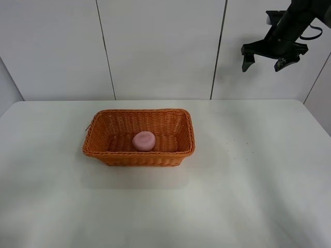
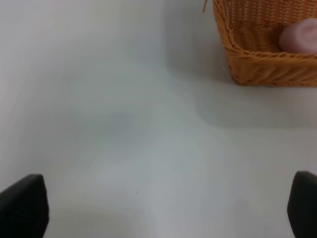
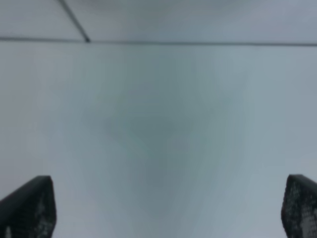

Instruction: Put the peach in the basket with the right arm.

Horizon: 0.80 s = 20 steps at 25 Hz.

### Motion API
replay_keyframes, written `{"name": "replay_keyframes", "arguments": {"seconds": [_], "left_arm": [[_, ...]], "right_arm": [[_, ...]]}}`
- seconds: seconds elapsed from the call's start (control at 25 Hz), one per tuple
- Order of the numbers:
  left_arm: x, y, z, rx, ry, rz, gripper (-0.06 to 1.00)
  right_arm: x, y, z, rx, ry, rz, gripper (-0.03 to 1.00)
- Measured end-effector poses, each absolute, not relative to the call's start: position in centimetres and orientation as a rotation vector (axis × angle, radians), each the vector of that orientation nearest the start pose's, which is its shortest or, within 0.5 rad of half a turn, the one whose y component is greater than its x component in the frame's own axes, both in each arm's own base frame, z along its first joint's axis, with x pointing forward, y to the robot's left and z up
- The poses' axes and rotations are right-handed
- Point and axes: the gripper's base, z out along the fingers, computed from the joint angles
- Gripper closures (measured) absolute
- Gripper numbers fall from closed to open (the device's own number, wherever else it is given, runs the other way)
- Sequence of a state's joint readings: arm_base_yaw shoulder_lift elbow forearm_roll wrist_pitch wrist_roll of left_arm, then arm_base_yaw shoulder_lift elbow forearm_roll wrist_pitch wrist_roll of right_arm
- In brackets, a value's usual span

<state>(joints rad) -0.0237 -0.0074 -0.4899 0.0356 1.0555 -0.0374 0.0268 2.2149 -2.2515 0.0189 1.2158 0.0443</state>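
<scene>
1. Peach point(image 1: 144, 140) lies inside the basket point(image 1: 138, 157), on its woven floor, roughly in the middle and a little toward the near long wall; no pincer touches it.
2. Right gripper point(image 1: 265, 63), at the end of the right arm point(image 1: 292, 25), hangs high above the table point(image 1: 248, 196), well apart from the basket and off beyond its right end. Its fingers are spread wide with nothing between them; the right wrist view shows the two fingertips point(image 3: 29, 208) far apart over bare white surface.
3. Left gripper point(image 2: 163, 210) is likewise spread, its two dark fingers point(image 2: 22, 206) at opposite edges of the left wrist view, holding nothing. It hovers over the table near the basket's corner point(image 2: 237, 64), apart from it; the peach's pink side point(image 2: 299, 35) shows over the braided rim.
4. Behind the basket stands a white panelled wall point(image 1: 160, 46) with dark vertical seams.
5. A loose wicker strand point(image 1: 88, 126) sticks out at the basket's left end.
</scene>
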Motion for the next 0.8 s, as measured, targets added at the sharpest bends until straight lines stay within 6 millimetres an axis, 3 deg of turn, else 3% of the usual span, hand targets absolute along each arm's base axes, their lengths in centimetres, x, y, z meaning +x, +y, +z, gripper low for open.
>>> {"name": "replay_keyframes", "arguments": {"seconds": [0.16,0.28,0.56,0.8], "left_arm": [[-0.5,0.3,27.5,-0.015,2.041,0.004,-0.05],[-0.5,0.3,27.5,-0.015,2.041,0.004,-0.05],[-0.5,0.3,27.5,-0.015,2.041,0.004,-0.05],[-0.5,0.3,27.5,-0.015,2.041,0.004,-0.05]], "right_arm": [[45.7,1.4,31.1,0.028,2.706,0.05,0.27],[42.2,1.3,31.8,0.028,2.755,0.048,0.27],[30.5,1.0,32.2,0.021,2.86,0.043,0.27],[19.5,0.7,30.0,-0.032,2.909,0.034,0.27]]}}
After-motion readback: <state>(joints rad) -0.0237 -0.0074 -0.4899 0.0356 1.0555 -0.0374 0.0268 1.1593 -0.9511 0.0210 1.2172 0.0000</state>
